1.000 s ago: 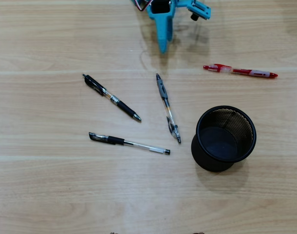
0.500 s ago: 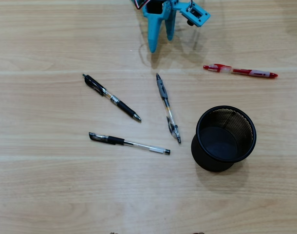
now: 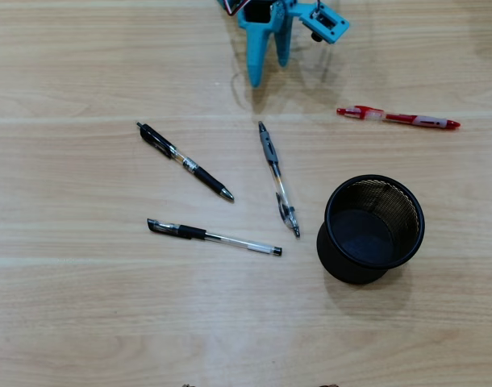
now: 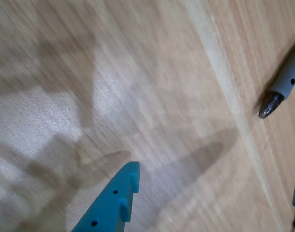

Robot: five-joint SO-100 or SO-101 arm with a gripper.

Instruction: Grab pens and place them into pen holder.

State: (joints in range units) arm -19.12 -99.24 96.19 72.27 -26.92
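In the overhead view several pens lie flat on the wooden table. There are three black pens, one at the left (image 3: 184,161), one below it (image 3: 214,237) and one in the middle (image 3: 278,179), and a red pen (image 3: 398,118) at the upper right. The black mesh pen holder (image 3: 343,270) stands upright and empty at the right. My blue gripper (image 3: 268,72) is open at the top, above the middle pen's upper end and apart from it. The wrist view shows that pen's grey tip (image 4: 283,84) ahead of my open gripper (image 4: 215,176), with one finger (image 4: 111,203) at the bottom.
Light wood table (image 3: 85,322) with faint seams running across it. My gripper and wrist parts sit at the top edge (image 3: 323,20) in the overhead view.
My gripper has opened: a second ago its fingers were together, and now they stand spread. The pens and the holder have not moved.
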